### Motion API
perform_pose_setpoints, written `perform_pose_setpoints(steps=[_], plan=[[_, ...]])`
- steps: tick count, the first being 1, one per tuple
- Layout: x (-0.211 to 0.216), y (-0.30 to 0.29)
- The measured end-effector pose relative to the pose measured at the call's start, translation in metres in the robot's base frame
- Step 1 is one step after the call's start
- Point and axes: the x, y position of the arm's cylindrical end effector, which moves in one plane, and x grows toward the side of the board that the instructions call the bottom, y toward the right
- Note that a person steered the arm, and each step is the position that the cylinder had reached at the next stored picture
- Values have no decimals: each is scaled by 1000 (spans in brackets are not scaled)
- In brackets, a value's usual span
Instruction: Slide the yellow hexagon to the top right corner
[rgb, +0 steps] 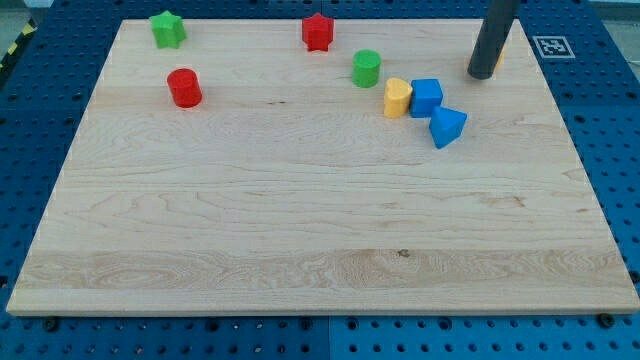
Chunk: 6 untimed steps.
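My tip rests on the wooden board near the view's top right corner. A thin sliver of yellow block shows at the rod's right edge; the rest is hidden behind the rod and its shape cannot be made out. A second yellow block, rounded, stands left of and below the tip, touching a blue cube. A blue triangular block lies just below the cube.
A green cylinder stands left of the yellow and blue group. A red star-like block sits at the top middle. A green star sits at the top left, a red cylinder below it.
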Motion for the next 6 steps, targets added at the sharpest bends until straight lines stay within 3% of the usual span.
perform_pose_setpoints(steps=[6], plan=[[-31, 22]])
